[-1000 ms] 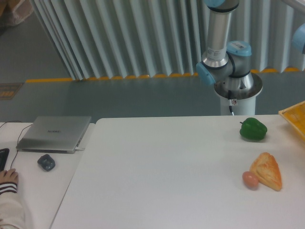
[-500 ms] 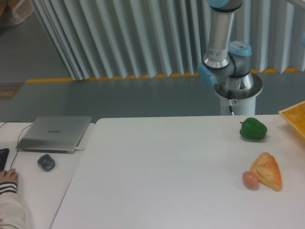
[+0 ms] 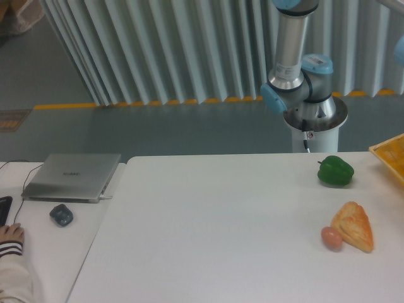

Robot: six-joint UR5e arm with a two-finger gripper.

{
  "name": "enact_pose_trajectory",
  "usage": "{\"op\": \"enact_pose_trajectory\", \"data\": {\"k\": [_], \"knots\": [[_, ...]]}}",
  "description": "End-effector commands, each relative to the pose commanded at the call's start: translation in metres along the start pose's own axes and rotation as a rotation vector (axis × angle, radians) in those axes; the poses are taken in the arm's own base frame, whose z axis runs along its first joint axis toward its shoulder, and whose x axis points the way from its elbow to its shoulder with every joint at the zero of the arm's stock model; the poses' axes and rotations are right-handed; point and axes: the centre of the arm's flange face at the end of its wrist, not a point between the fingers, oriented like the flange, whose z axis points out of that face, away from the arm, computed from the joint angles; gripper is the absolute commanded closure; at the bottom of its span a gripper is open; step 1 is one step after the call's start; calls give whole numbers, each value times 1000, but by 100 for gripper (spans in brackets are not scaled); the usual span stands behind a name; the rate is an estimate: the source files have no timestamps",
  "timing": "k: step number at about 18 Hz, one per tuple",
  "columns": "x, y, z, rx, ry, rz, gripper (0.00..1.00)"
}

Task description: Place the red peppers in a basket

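Red pepper: not in view anywhere on the table (image 3: 208, 227); where it sat could not be told from this picture.
Gripper: out of frame; only the arm's base and lower joints (image 3: 297, 82) showed behind the table's far edge, so jaw state could not be told.
Handling, as a judgement: the task names a red pepper, likely close kin to the green pepper (image 3: 335, 171) on the table. Expect light, hollow, fairly stiff walls, glossy skin that could slip under smooth pads. Lobed shape, so it could roll or twist if pinched off-centre.
Grip point, as a judgement: across the widest part of the body, jaws straddling two opposite lobes, moderate squeeze. The stem looked too small and weak to rely on.
Basket: yellow-orange, lattice surface, flat rim; only one corner (image 3: 390, 155) showed at the right edge of the frame, well beyond the green pepper.
Basket contents: none seen on the visible corner; the rest was cut off, so its load could not be told.
Other items on table: bread wedge (image 3: 353, 226) at the right, with a small pinkish ball (image 3: 332, 238) touching its left side; neither in any container.
Left side: laptop (image 3: 74, 176) shut, dark mouse (image 3: 61, 214) near it, a person's hand (image 3: 11, 235) at the edge.
Risk: green pepper was the only pepper visible; picking it would be wrong.
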Motion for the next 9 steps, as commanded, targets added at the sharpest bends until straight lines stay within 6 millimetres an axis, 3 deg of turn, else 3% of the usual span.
{"op": "enact_pose_trajectory", "data": {"k": [9], "knots": [[-23, -101, -11, 67, -65, -123, 0]]}}
